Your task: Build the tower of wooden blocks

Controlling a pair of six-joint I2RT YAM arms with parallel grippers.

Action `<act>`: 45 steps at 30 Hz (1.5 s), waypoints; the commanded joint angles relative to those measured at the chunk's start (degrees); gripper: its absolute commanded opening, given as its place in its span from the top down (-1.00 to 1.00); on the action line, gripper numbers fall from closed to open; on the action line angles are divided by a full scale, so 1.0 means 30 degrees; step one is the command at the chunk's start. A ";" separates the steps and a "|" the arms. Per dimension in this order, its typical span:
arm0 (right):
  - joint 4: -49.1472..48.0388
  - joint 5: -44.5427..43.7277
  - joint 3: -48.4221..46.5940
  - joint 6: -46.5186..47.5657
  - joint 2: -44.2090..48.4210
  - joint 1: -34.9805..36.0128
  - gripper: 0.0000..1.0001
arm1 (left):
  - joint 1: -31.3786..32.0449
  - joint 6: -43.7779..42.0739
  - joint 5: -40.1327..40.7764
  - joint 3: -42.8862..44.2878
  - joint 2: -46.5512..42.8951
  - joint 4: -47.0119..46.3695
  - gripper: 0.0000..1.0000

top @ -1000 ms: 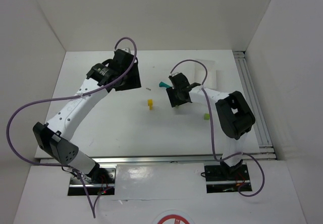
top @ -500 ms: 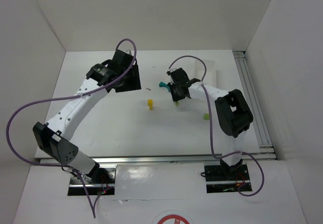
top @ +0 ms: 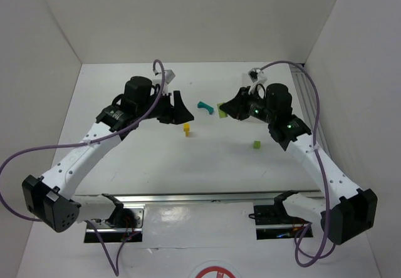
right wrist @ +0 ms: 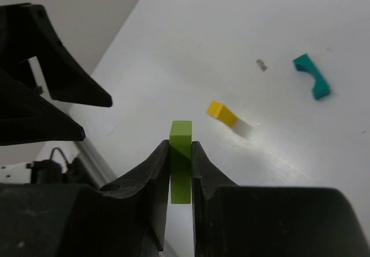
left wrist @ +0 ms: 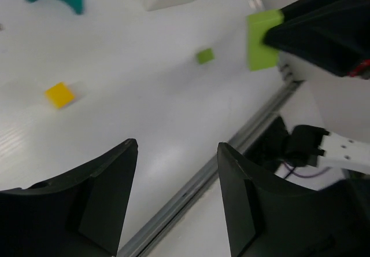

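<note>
Pinching a lime-green block (right wrist: pixel 181 161), the right pincer (right wrist: pixel 180 150) covers its side faces; left pincer (left wrist: pixel 176 147) stands spread.

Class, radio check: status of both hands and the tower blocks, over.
Left hand open, empty. Right hand shut on lime-green block, aloft. Teal arch, yellow block, small green block lie apart, nothing stacked. Left hand hangs near yellow block.

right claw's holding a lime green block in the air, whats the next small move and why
Probably hold the lime-green wooden block aloft while the open left claw comes over to take it: the block is clamped off the table, and the teal wooden arch lies apart, needing two posts.
</note>
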State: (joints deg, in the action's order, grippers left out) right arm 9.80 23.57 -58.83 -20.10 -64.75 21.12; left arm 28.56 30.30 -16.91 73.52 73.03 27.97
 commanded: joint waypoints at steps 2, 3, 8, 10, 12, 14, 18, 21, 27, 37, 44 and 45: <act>-0.3234 0.2191 0.2116 -0.4488 0.1074 0.0078 0.71 | -0.0319 0.2225 -0.6808 -0.2085 -0.0089 -0.8157 -0.39; -0.3731 0.2191 0.2525 -0.5188 0.1453 0.0078 0.71 | -0.0319 0.3799 -0.7947 -0.2470 0.0290 -0.9223 -0.42; -0.4176 0.1137 0.2969 -0.5664 0.2393 0.0078 0.71 | -0.0027 0.6510 -0.8749 -0.4378 0.1347 -1.3951 -0.44; -0.4176 0.0963 0.2795 -0.5664 0.2394 0.0078 0.71 | 0.0237 0.7181 -0.9039 -0.4642 0.1524 -1.5114 -0.44; -0.4002 0.0961 0.2793 -0.5664 0.2394 0.0078 0.71 | 0.0411 0.7738 -0.9480 -0.5312 0.1788 -1.6172 -0.44; -0.4000 0.0961 0.2793 -0.5838 0.2394 0.0078 0.71 | 0.0413 0.8412 -0.9685 -0.5606 0.1993 -1.7371 -0.44; -0.4965 0.0961 0.2969 -0.6250 0.2570 0.0078 0.71 | 0.0413 0.9641 -1.0535 -0.5990 0.2520 -1.9623 -0.44; -0.5551 0.1137 0.3144 -0.6629 0.2396 0.0078 0.71 | 0.0413 1.0960 -1.1064 -0.6488 0.3250 -2.1328 -0.42; -0.5992 0.1488 0.2969 -0.6807 0.2218 0.0253 0.71 | 0.0413 1.1458 -1.1269 -0.6663 0.3926 -2.2825 -0.42; -0.6725 0.2103 0.2969 -0.7188 0.1867 0.0605 0.71 | 0.0413 1.3832 -1.1679 -0.7044 0.5243 -2.7890 -0.34; -0.6725 0.2103 0.2969 -0.7188 0.1867 0.0605 0.71 | 0.0589 1.4684 -1.2031 -0.7044 0.6065 -2.9123 -0.22; -0.6725 0.2103 0.2969 -0.7014 0.1867 0.0605 0.71 | 0.0589 1.4684 -1.2031 -0.7044 0.6065 -2.9127 -0.19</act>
State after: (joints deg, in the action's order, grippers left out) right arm -6.70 29.08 -49.25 -41.30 -59.40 22.52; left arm 30.00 72.84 -51.37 52.38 91.46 -52.12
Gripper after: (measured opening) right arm 0.231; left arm 0.604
